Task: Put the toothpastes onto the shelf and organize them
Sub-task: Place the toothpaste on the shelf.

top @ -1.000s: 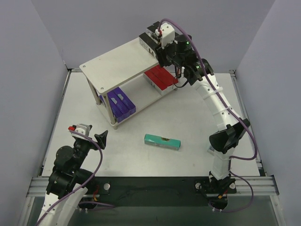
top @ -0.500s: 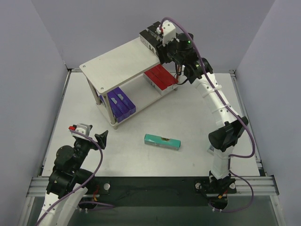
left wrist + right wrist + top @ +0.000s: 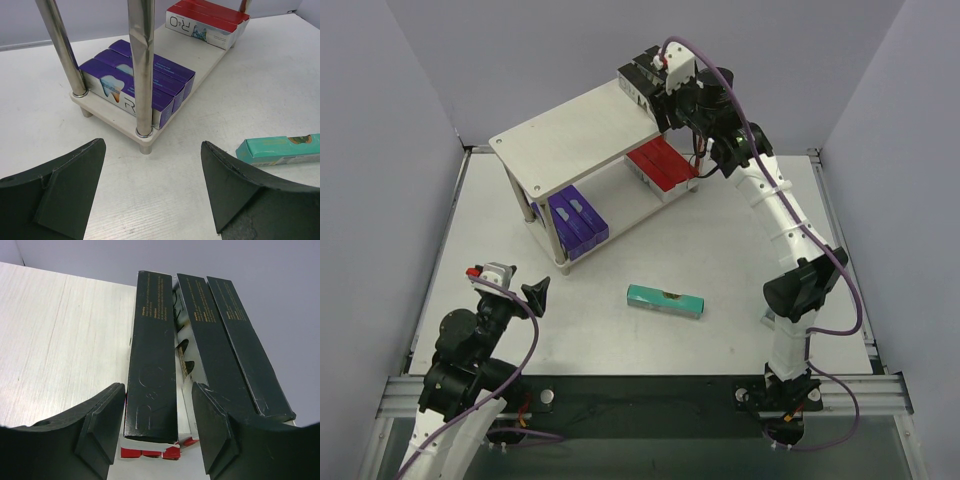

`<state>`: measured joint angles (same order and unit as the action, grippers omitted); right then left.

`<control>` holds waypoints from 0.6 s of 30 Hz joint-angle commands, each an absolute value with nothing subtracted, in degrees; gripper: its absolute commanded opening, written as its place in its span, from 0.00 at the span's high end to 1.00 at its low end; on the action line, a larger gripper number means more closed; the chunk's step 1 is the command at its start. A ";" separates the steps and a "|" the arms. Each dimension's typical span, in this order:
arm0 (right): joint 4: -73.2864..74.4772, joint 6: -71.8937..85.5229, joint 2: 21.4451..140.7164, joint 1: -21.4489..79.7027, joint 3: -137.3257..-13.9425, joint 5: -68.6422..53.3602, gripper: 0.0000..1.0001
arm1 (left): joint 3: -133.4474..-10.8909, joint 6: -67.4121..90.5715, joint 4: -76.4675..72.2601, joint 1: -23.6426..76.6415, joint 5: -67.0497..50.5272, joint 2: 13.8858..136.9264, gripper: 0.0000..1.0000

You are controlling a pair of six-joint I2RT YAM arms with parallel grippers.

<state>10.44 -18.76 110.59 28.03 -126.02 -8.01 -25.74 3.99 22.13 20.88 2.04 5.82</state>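
Right fingers [image 3: 102, 427] straddle black toothpaste [image 3: 152, 365] atop shelf [image 3: 60, 340].

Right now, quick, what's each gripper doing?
Left gripper: open, holding nothing.
Right gripper: open, jaws astride a black toothpaste carton on the shelf's top board, gap showing, not gripping.

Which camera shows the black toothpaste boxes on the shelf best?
Right wrist: three black cartons lie side by side, close up. Top view shows them small, partly hidden, on the shelf; left wrist shows none.
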 commanded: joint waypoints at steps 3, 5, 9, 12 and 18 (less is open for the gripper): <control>5.80 -19.60 108.73 27.86 -124.99 -9.05 0.44 | -26.19 3.60 19.60 20.57 1.49 6.15 0.12; 5.36 -20.04 107.93 27.95 -124.02 -10.63 0.44 | -26.19 3.69 19.60 20.57 1.50 6.15 0.12; 5.45 -22.41 107.49 28.56 -123.40 -10.64 0.43 | -26.19 3.69 19.51 20.57 1.49 6.15 0.12; 6.15 -24.52 107.75 28.74 -123.14 -10.46 0.43 | -26.19 3.69 19.60 20.57 1.41 6.24 0.12; 6.59 -29.00 108.98 29.62 -123.31 -8.09 0.45 | -26.19 3.69 19.69 20.57 1.32 6.33 0.12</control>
